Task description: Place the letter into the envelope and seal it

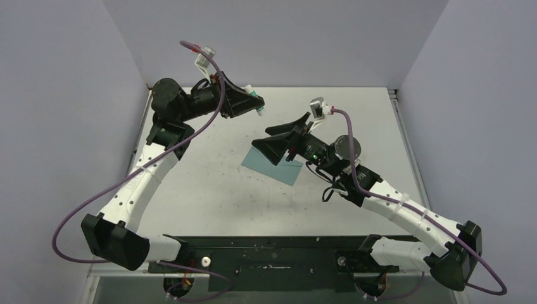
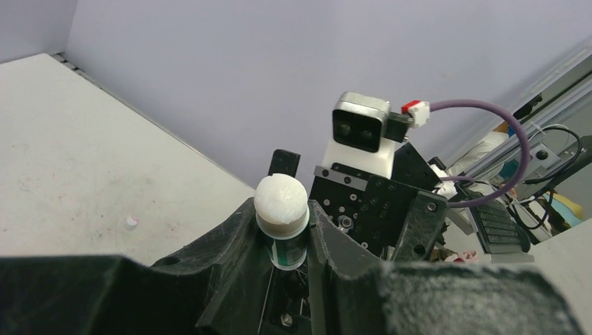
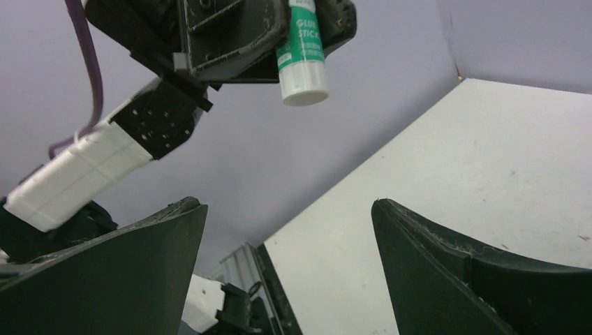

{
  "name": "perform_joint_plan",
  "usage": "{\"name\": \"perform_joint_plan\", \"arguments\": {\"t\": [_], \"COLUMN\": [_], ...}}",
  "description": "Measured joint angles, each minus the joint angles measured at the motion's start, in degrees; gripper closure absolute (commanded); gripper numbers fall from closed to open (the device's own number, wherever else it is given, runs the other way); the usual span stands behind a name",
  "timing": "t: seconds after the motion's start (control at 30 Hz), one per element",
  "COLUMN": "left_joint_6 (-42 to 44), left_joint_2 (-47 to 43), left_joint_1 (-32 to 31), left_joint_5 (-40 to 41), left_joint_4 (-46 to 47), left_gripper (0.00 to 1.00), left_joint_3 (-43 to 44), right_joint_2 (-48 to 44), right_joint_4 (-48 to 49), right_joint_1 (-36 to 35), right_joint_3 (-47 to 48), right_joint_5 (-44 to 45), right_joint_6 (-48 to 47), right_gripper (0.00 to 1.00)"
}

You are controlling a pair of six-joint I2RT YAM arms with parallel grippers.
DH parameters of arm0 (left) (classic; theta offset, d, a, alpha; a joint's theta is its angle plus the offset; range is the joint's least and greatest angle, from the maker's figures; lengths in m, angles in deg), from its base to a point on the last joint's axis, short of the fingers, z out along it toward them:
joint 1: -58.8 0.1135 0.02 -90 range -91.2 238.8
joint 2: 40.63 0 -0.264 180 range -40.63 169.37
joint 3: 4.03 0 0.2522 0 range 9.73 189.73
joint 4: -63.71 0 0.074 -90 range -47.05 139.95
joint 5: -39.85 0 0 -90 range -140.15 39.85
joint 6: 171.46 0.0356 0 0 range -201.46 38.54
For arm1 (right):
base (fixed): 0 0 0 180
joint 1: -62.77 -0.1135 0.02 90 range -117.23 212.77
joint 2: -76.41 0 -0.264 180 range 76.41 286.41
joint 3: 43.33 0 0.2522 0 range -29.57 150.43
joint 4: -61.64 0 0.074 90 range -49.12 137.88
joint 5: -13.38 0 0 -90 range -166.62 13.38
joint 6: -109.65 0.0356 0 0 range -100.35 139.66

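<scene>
Your left gripper point(image 1: 255, 103) is high over the far left part of the counter point(image 1: 209, 190) and is closed on a glue stick point(image 2: 280, 209), which stands out between the fingers with its white end forward. Your right gripper point(image 1: 278, 139) has its jaws wide apart and holds nothing; it hangs high above the envelope point(image 1: 283, 170). The envelope lies flat near the middle of the counter, its far part hidden under that gripper
</scene>
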Motion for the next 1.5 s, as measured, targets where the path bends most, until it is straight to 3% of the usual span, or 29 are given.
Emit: {"name": "perform_joint_plan", "arguments": {"t": [0.13, 0.33, 0.57, 0.67, 0.87, 1.33, 1.5], "left_joint_6": [-1.0, -2.4, -4.2, -4.9, -5.9, -6.8, -6.9], "left_joint_2": [-0.6, -1.2, -2.0, -2.4, -2.7, -2.9, -3.0], "left_joint_1": [0.0, 0.0, 0.0, 0.0, 0.0, 0.0, 0.1], "left_joint_5": [-0.6, -1.6, -1.7, -1.6, -1.4, -1.2, 0.2], "left_joint_4": [2.6, 5.2, 7.3, 8.1, 8.7, 9.7, 9.3], "left_gripper": [1.0, 1.0, 1.0, 1.0, 1.0, 1.0, 1.0], "left_joint_3": [-0.8, -2.2, -3.8, -4.3, -4.8, -5.3, -5.4], "right_joint_2": [-0.2, 0.6, 5.8, 8.1, 8.7, 9.1, 9.7], "right_joint_4": [4.8, 15.4, 23.5, 24.7, 28.2, 30.9, 29.7], "right_joint_1": [0.6, 1.3, 1.7, 1.8, 2.2, 2.8, 3.1], "right_joint_3": [-1.9, -5.4, -4.8, -3.7, -3.7, -3.7, -2.1], "right_joint_5": [0.8, 3.8, 4.0, 3.8, 3.4, 2.8, 1.7], "right_joint_6": [7.0, 19.6, 28.2, 30.4, 32.5, 34.5, 31.4], "right_gripper": [0.24, 0.26, 0.53, 0.55, 0.49, 0.94, 0.95]}}
